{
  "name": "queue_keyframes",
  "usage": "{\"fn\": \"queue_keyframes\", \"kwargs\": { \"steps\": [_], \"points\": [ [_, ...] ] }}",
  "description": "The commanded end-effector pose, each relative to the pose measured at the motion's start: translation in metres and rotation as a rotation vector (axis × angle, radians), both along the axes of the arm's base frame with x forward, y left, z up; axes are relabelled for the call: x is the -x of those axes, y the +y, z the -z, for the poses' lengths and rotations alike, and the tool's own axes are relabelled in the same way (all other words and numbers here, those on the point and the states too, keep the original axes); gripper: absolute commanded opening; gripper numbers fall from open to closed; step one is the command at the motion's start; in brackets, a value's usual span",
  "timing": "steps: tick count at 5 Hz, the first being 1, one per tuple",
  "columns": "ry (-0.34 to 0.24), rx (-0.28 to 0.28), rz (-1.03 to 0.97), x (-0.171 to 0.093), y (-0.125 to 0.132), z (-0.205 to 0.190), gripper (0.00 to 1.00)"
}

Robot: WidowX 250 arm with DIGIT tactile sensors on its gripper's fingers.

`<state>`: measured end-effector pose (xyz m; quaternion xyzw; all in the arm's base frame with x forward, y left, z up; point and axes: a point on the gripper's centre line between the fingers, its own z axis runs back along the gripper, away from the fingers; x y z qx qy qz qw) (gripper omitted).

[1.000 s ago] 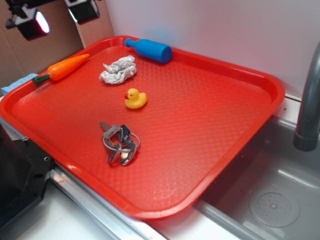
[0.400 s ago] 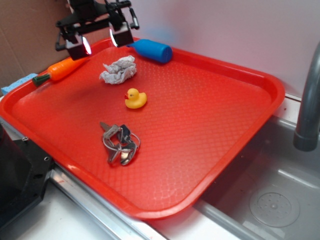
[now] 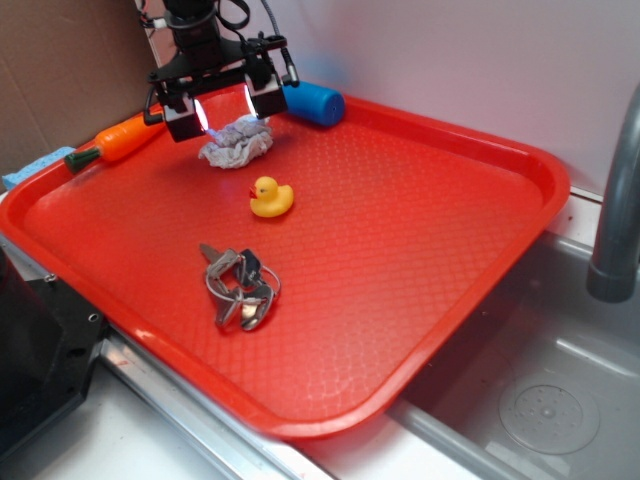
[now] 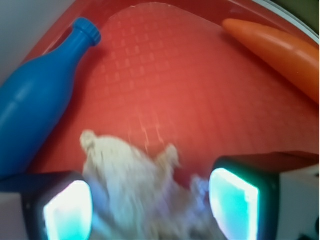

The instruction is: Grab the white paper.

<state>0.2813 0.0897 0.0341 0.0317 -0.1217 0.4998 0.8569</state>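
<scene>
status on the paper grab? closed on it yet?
Approach looks done: the gripper is open, right over the paper, and the wrist view shows the wad between the two fingers. In hand: the last bit of descent. Left: close and lift; the paper lies on the tray, not yet pinched.

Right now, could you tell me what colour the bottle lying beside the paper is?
The bottle is blue, clearest in the wrist view.
</scene>
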Motion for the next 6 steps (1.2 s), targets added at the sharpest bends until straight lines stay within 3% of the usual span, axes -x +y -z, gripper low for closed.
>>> {"fn": "queue_keyframes", "kwargs": {
  "steps": [1, 3, 4, 5, 6],
  "points": [
    [-0.006, -0.017, -0.012, -0.007, 0.008, 0.003, 0.00],
    [0.000, -0.011, -0.022, -0.001, 0.006, 0.002, 0.00],
    [-0.019, 0.007, 0.055, 0.010, -0.002, -0.028, 0.00],
    [0.019, 0.041, 0.251, 0.018, -0.012, -0.061, 0.00],
    [0.103, 0.053, 0.498, 0.031, -0.035, -0.097, 0.00]
  ]
}}
